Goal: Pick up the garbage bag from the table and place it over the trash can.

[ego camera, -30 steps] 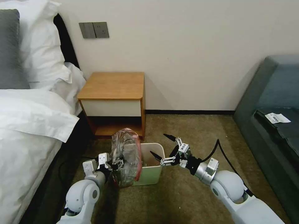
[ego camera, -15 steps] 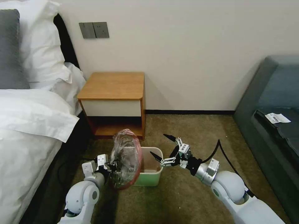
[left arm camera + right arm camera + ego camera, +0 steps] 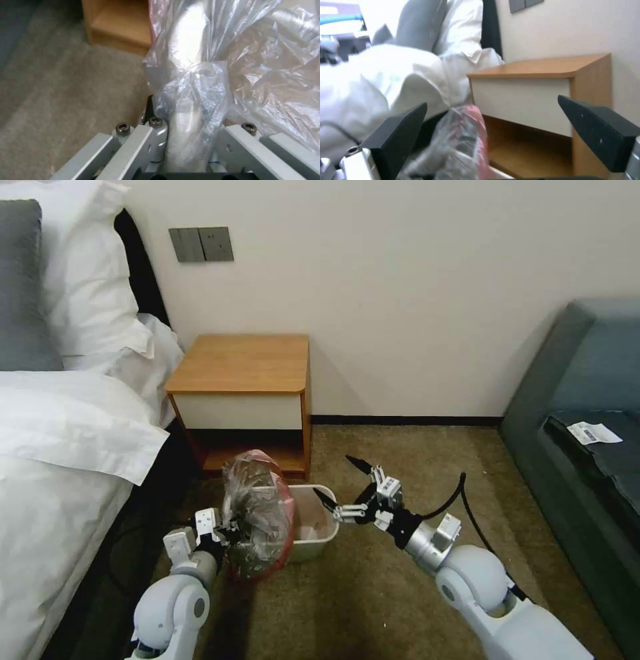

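we see the left gripper (image 3: 230,530) low over the carpet (image 3: 400,593), its jaws closed on a bunched fold of the garbage bag (image 3: 257,513); in the left wrist view the bag (image 3: 206,82) runs as a twisted neck of plastic between the 2 metal fingers (image 3: 133,140) and balloons out beyond them. the bag hangs in the air as a crumpled, see-through bundle with its red-pink rim along the lower right side, and it covers the left part of the trash can (image 3: 313,527) from the head camera. we cannot tell whether the plastic touches the can's rim. the trash can stands on the carpet in front of the desk (image 3: 243,363), lower than it, with its open mouth and right wall showing. the right gripper (image 3: 341,483) sits just beside the can on its right, above the rim, its 2 black jaws spread wide apart and holding nothing; 1 fingertip reaches over the can's right edge. in the right wrist view the 2 dark fingers (image 3: 400,135) frame the bag (image 3: 466,140) with the desk (image 3: 540,70) behind it. the bed (image 3: 60,447) lies to the left of the desk, and a dark sofa (image 3: 587,400) stands at the right.
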Robot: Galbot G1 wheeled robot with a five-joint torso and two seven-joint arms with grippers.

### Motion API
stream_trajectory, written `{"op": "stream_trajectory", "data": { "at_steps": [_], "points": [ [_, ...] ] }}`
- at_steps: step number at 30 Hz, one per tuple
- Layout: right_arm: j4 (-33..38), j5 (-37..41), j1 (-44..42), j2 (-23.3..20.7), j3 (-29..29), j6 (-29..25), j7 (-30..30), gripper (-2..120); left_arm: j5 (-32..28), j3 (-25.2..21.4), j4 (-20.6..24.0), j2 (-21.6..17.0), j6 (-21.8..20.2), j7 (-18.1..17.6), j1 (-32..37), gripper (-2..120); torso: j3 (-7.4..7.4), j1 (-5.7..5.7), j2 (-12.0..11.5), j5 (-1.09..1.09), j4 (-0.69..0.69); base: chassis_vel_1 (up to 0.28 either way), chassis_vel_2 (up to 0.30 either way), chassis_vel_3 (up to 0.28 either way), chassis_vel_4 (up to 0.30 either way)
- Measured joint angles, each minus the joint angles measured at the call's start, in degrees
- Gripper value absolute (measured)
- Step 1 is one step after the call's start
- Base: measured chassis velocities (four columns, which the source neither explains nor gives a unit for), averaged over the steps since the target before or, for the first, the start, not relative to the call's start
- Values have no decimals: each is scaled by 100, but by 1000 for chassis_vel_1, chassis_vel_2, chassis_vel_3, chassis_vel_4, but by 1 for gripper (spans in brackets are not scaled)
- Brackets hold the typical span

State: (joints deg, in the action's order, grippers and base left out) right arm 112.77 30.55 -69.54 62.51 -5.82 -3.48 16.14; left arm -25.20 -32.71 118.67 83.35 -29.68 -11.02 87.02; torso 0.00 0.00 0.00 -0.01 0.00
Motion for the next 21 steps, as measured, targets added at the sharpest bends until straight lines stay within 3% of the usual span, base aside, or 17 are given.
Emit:
{"op": "stream_trajectory", "data": {
  "at_steps": [2,5,14,21],
  "points": [
    [6,37,20,10,25,21,-19,100,30,4,11,0,28,2,14,8,0,0,0,0,0,0,0,0,0],
    [-3,402,455,111,326,330,-86,100,477,77,312,-12,414,89,269,8,0,0,0,1,1,0,0,0,0],
    [-826,1013,1625,86,1141,706,-16,100,866,295,1031,-18,553,321,650,8,0,0,0,2,1,0,0,0,0],
    [-1095,1636,2078,85,1508,770,-90,100,921,321,1239,-11,563,377,759,8,0,0,0,1,1,0,0,0,0]
  ]
}}
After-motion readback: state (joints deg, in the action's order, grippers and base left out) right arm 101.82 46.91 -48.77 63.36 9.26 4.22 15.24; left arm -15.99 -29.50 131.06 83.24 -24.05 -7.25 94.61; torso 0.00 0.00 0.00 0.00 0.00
